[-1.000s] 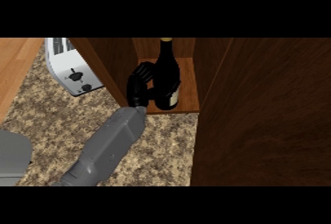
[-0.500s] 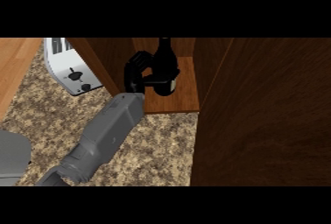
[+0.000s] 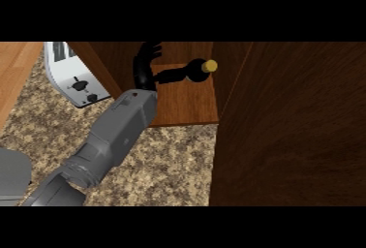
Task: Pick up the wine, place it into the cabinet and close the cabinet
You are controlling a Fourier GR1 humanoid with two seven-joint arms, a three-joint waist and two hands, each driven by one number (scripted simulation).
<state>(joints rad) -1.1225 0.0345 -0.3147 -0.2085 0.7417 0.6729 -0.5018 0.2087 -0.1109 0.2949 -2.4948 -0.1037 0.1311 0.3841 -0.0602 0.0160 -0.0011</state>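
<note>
The wine bottle is dark with a gold cap and shows almost end-on, tipped toward me in the open cabinet. My left hand is inside the cabinet, just left of the bottle. Its fingers point up toward the cabinet's back, away from the bottle. Only the thumb stretches right, to the bottle's neck. The grey left forearm runs down to the lower left. The cabinet door stands open, a dark wooden panel filling the right side. My right hand does not show.
A white toaster sits on the speckled stone counter left of the cabinet. A grey shape lies at the lower left edge. A light wood surface borders the counter at far left.
The hand has moved up and tipped the bottle toward me. Its fingers have uncurled from the bottle's body and now point away from it.
</note>
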